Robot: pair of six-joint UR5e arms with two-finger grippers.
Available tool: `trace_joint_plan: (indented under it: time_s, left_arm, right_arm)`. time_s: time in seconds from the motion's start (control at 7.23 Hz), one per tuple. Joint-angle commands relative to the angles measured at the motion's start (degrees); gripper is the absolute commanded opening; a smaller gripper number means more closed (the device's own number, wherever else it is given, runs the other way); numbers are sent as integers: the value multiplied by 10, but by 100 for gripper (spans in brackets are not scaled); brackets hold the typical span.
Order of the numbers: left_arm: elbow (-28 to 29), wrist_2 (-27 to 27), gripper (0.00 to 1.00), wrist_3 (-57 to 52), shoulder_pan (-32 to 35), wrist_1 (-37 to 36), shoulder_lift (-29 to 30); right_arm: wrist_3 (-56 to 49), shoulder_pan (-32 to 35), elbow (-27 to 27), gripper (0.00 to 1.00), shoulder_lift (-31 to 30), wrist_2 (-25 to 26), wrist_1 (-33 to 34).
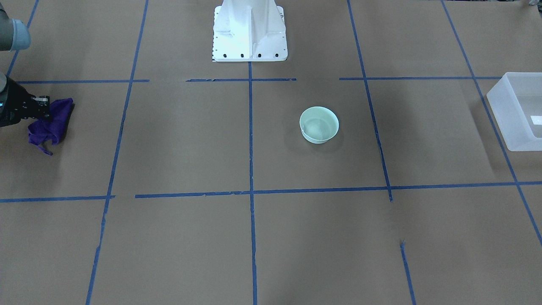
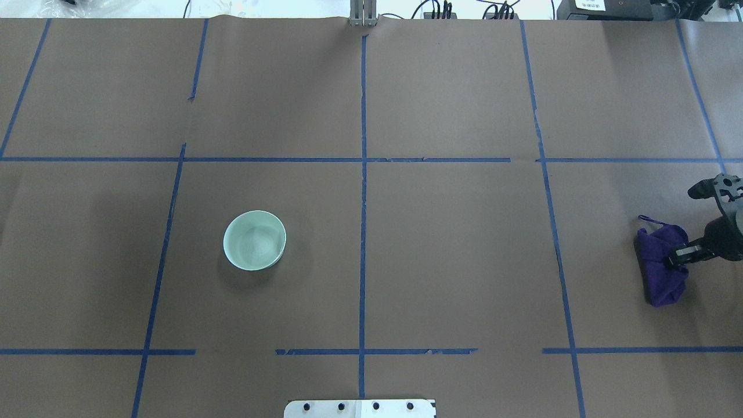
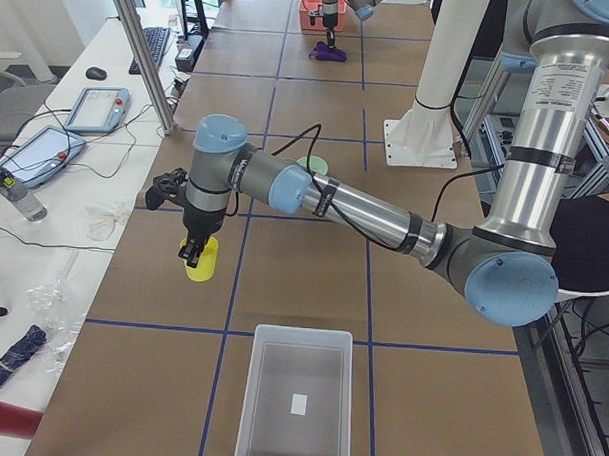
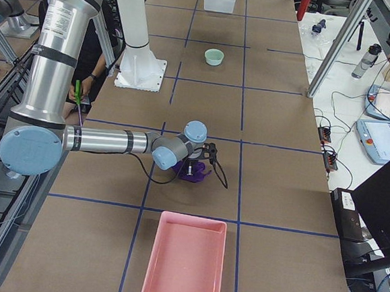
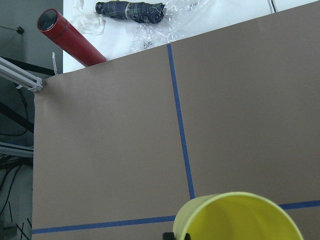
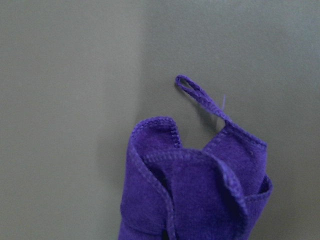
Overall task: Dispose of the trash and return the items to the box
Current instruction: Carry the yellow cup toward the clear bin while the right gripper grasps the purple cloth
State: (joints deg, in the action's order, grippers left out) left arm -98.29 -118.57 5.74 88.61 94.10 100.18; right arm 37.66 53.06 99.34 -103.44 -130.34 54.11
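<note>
The yellow cup [image 3: 203, 262] hangs in my left gripper [image 3: 192, 254], well above the table, ahead of the short end of the frosted white box [image 3: 293, 400]. In the left wrist view the cup's rim [image 5: 240, 217] fills the bottom edge. The box also shows at the right edge of the front view [image 1: 518, 111]. My right gripper [image 2: 678, 256] is shut on a crumpled purple cloth [image 2: 662, 264], which rests on the table at the far right. The cloth also shows in the front view [image 1: 51, 125] and the right wrist view [image 6: 195, 195].
A pale green bowl [image 2: 255, 240] stands left of the table's middle. A pink tray [image 4: 184, 260] lies past the cloth at the table's right end. The white robot pedestal [image 1: 250, 31] stands at mid-table. A red tube [image 5: 67, 40] and a folded umbrella [image 5: 130, 11] lie off the table's edge.
</note>
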Motion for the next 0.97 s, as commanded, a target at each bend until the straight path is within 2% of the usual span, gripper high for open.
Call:
trace_joint_plan:
  time_s: [0.0, 0.14, 0.28, 0.55, 0.69, 0.83]
  left_arm:
    - [47, 0, 0, -48, 29, 21, -1]
    - [84, -3, 0, -119, 56, 21, -2]
    - [96, -3, 0, -139, 69, 21, -14]
    - [93, -9, 0, -139, 71, 31, -68]
    - [83, -15, 0, -134, 69, 32, -98]
    - [83, -54, 0, -134, 69, 32, -119]
  right_arm:
    - [0, 34, 43, 0, -4, -35, 2]
    - [0, 75, 58, 0, -4, -66, 6]
    - [0, 108, 80, 0, -3, -92, 8]
    - [0, 155, 105, 0, 2, -110, 22]
    - [0, 183, 144, 0, 9, -131, 83]
    - [0, 207, 200, 0, 22, -134, 167]
